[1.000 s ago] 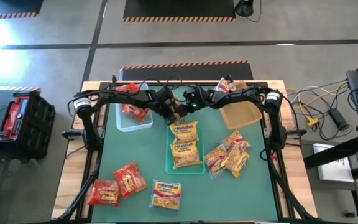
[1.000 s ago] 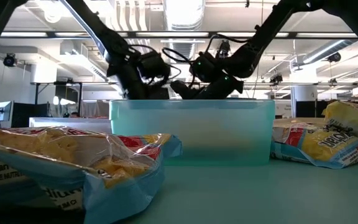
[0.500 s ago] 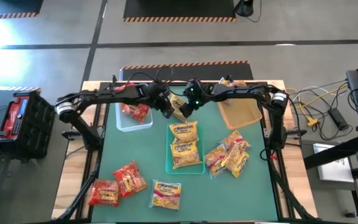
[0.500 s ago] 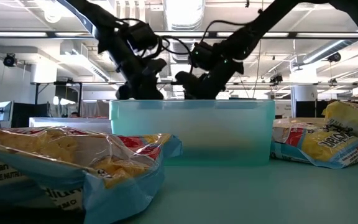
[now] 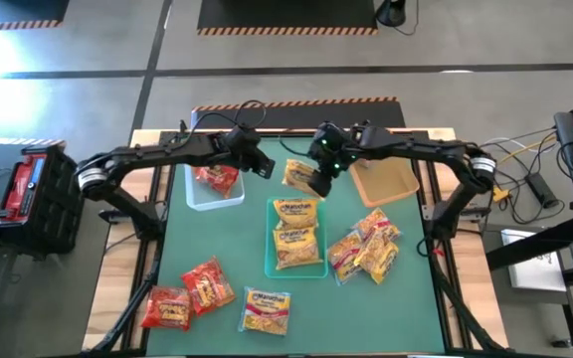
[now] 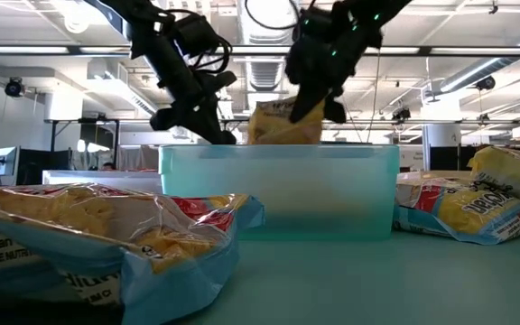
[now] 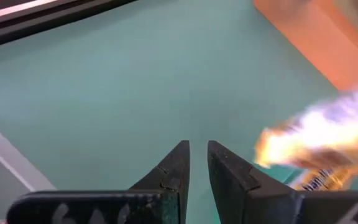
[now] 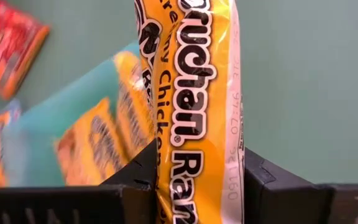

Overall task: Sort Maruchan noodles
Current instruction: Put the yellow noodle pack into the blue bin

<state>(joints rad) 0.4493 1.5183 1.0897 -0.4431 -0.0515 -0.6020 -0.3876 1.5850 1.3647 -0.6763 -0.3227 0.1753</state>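
My right gripper (image 5: 319, 181) hangs above the mat just beyond the teal bin (image 5: 270, 267), shut on a yellow Maruchan noodle packet (image 5: 300, 174). In the low view this packet (image 6: 281, 123) hangs above the bin's far rim. My left gripper (image 5: 264, 166) hovers a little to the left of it, shut and with nothing between its fingers (image 7: 197, 150). Two yellow packets (image 5: 295, 234) lie in the teal bin. A red packet (image 5: 215, 179) lies in the clear bin (image 5: 199, 194). My right gripper pinches the yellow packet (image 8: 191, 134) between its two fingers, one finger on each side. The packet runs out past the fingertips, with its lettering in view. The fingers slant down from the table's right. The packet hangs below them, lifted clear of mat and bin.
A tan bin (image 5: 386, 182) stands at the far right. A heap of yellow-and-pink packets (image 5: 366, 249) lies to the right of the teal bin. Two red packets (image 5: 187, 295) and a yellow one (image 5: 267, 310) lie near the front left. Cables and gear stand beyond the table's right edge.
My right gripper has risen and gone a little toward the table's right, rolling its wrist. It has lifted the yellow packet off the mat behind the teal bin. My left gripper has risen too and drawn back toward the left, away from the packet.
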